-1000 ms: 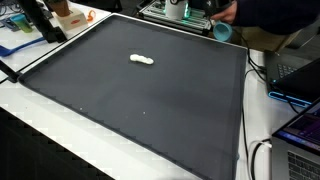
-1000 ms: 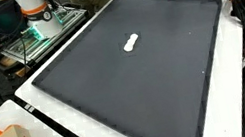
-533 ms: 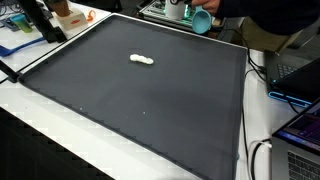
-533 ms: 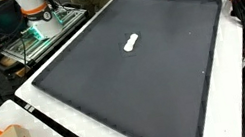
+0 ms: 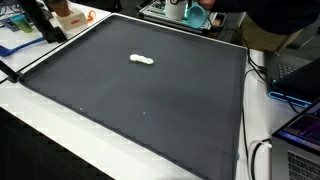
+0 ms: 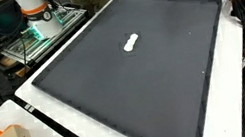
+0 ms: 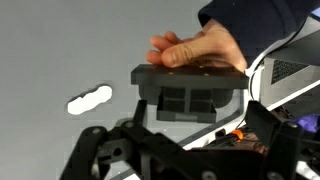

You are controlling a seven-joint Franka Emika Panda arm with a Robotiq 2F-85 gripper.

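Wrist view, left to right: small white lump (image 7: 90, 100) lies flat on the dark mat (image 7: 40, 50), apart from the gripper (image 7: 185, 128). Jaws are spread wide with a black block between them. A person's hand (image 7: 200, 45) is at upper right. In an exterior view, a teal cup (image 5: 197, 15) is held at the mat's far edge.

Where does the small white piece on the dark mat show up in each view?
Exterior view: white piece in the upper third, left of centre.
Exterior view: white piece just above centre.
Wrist view: white piece at middle left.
Shared landmark: the dark mat it lies on.
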